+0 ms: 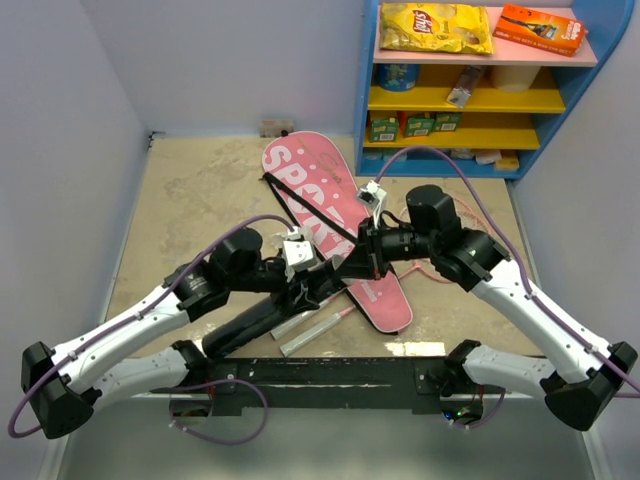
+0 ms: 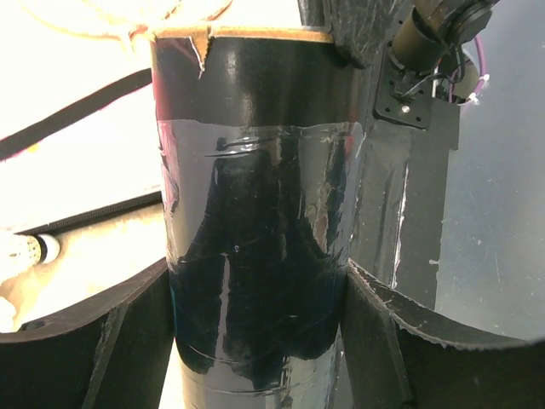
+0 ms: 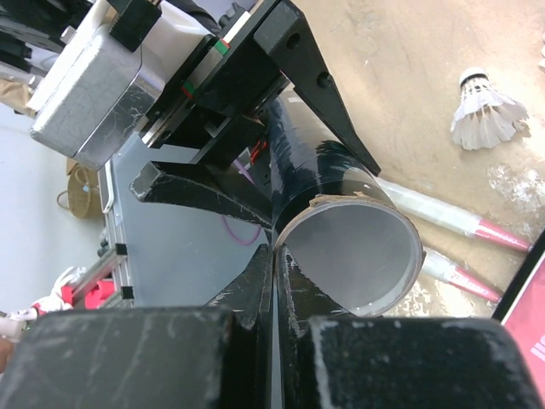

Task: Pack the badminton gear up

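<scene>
The pink bag (image 1: 318, 205) carries white capital letters along its length; "SPOR" reads clearly before a black strap (image 1: 305, 205) and the arms cross it. It lies flat on the table (image 1: 200, 190), its wide end toward the back wall. Whether anything is inside cannot be told. The yellow snack packet (image 1: 436, 27) and orange box (image 1: 540, 28) on top of the blue shelf (image 1: 372, 90) bear print too small to read.

The black tube (image 1: 250, 322) lies slanted just left of the bag's narrow end. In the right wrist view its upper mouth is open, and the part of the inside that shows is plain pale wall. Glossy black tape wraps its outside, and the rim is bare brown card.

Two pale racket handles (image 3: 451, 223), with pink showing at their far ends, lie side by side on the table beside the tube and run toward the bag. The frames are partly hidden. One white shuttlecock (image 3: 485, 106) rests on the table apart from them.

The left gripper (image 1: 305, 290) is clamped across the tube near its open end, one finger on each side. The right gripper (image 3: 274, 256) has its fingers pressed together with only a thin seam between them. Its tips touch the tube's rim.
</scene>
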